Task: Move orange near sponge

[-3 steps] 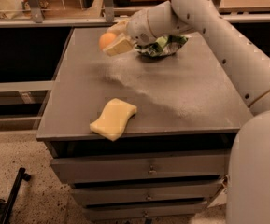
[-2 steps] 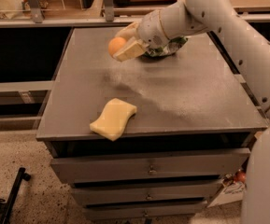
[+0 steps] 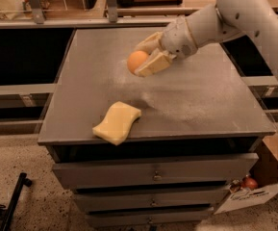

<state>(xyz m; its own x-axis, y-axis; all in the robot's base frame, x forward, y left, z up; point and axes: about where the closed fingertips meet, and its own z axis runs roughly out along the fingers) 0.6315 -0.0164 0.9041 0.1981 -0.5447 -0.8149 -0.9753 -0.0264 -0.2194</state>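
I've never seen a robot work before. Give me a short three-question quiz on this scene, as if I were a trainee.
1. True or false: the gripper, above the rear half of the table, is shut on the orange.
2. Where does the sponge lie? A) near the table's front edge B) against the back edge C) in a drawer
3. Fill in: the orange and the sponge are ___ (touching/apart).
Key: 1 true; 2 A; 3 apart.
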